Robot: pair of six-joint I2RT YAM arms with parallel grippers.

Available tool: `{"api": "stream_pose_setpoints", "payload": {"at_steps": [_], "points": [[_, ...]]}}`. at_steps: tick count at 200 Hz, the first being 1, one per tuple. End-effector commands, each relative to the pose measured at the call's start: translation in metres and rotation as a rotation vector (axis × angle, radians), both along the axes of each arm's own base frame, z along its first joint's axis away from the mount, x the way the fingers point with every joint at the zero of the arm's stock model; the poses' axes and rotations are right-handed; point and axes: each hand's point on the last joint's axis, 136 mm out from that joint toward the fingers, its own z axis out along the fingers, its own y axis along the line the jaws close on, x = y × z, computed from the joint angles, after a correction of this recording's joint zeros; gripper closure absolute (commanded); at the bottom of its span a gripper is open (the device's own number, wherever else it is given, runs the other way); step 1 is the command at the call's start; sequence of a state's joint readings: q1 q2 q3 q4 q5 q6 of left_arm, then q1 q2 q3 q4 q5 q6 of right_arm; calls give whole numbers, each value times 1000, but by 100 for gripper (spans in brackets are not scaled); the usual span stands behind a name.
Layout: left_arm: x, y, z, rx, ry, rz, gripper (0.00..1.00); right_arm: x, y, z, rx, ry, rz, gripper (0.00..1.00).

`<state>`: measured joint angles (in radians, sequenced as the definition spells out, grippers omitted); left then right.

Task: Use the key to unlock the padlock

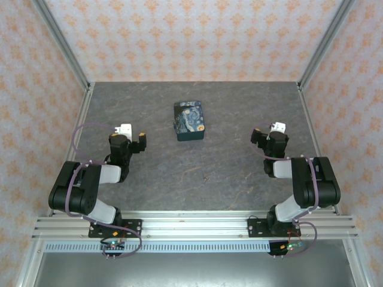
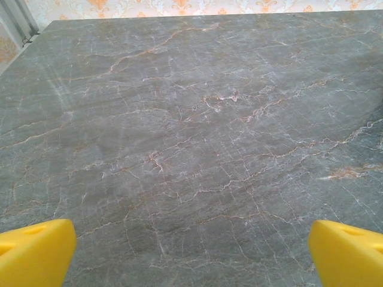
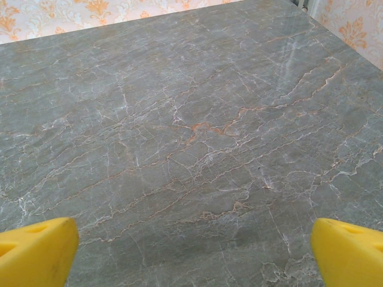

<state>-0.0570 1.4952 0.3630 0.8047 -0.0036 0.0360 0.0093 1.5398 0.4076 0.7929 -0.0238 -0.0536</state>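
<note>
The padlock and the key are out of view. My left gripper rests low over the left side of the grey marbled table. In the left wrist view its yellow fingertips stand wide apart, and the left gripper is open over bare table. My right gripper sits over the right side of the table. It is the same in the right wrist view: yellow fingertips far apart and the right gripper open with nothing between them.
A dark blue box with a swirling painted print lies at the table's centre back, between the two arms. A tiny dark speck lies nearer the front, too small to identify. Patterned walls and aluminium posts enclose the table.
</note>
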Motion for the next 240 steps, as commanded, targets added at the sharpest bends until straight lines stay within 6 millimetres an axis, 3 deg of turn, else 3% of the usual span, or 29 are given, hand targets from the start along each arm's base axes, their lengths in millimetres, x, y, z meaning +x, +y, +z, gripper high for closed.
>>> {"api": "stream_pose_setpoints", "payload": {"at_steps": [1, 110, 158, 240], "points": [[6, 2, 13, 21, -35, 3, 0, 2, 0, 8, 12, -26, 0, 1], [6, 2, 13, 22, -35, 5, 0, 2, 0, 8, 12, -26, 0, 1], [10, 17, 11, 21, -6, 100, 0, 2, -1, 8, 12, -26, -1, 1], [8, 10, 11, 18, -16, 54, 0, 2, -1, 8, 11, -25, 0, 1]]}}
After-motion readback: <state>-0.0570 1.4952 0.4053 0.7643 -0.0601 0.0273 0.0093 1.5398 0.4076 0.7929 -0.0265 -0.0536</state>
